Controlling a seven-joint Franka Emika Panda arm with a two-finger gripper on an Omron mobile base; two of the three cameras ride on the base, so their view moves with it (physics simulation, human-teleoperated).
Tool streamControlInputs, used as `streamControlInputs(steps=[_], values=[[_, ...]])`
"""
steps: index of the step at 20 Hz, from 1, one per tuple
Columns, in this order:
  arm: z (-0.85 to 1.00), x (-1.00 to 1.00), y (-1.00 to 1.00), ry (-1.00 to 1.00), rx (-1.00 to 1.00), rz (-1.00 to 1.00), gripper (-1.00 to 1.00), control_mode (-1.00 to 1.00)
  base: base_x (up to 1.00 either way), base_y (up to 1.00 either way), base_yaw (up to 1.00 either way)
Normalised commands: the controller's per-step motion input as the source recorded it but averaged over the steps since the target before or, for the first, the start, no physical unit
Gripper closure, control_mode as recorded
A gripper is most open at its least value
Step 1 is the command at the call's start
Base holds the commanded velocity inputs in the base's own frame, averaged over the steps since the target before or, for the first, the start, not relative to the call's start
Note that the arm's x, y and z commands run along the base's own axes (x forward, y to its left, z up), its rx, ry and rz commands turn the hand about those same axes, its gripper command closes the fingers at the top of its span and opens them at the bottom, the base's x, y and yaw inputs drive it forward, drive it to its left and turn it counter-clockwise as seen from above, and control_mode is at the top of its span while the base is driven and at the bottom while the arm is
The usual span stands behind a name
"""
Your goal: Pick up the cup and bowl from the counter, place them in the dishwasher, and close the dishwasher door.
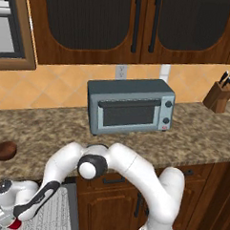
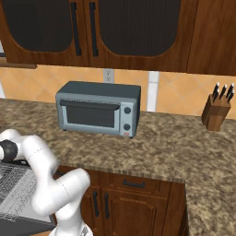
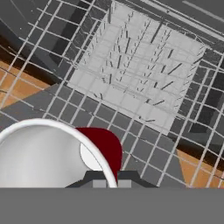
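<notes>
bench (image 1: pixel 192 135): long speckled granite slab, above and behind the jaws, on brown cabinets
toaster oven (image 1: pixel 130 106): grey-blue, on the bench, well up and to the right of the jaws in the left base view
dishwasher (image 3: pixel 131 70): open, grey-white wire rack directly under the jaws; hand view looks down into the rack grid; rack also seen at lower left of the right base view
arm: white, bends down from the cabinet front to the lower left of the left base view, hand low over the rack
knife block (image 1: pixel 219 96): wooden, far right end of the bench, well apart from the jaws
bowl (image 1: pixel 4 150): dark brown, on the bench near its front edge, above the jaws and a bit left, untouched
cup (image 3: pixel 103 151): red, white rim and white inside, right at the jaws over the rack; a red bit shows under the hand in the left base view
jaws (image 3: pixel 108 178): clamped on the cup rim, one tip each side of the wall, cup tilted toward the camera
</notes>
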Motion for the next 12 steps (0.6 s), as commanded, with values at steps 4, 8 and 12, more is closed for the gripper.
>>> streamControlInputs(steps=[4,8,12], values=[[-0.7,0.25,0.0,0.0,0.0,0.12,1.0,-1.0,0.0,0.0,0.0],[-0.74,0.26,0.0,0.0,0.0,0.06,1.0,-1.0,0.0,0.0,0.0],[-0.71,0.1,0.0,0.0,0.0,0.05,1.0,-1.0,0.0,0.0,0.0]])
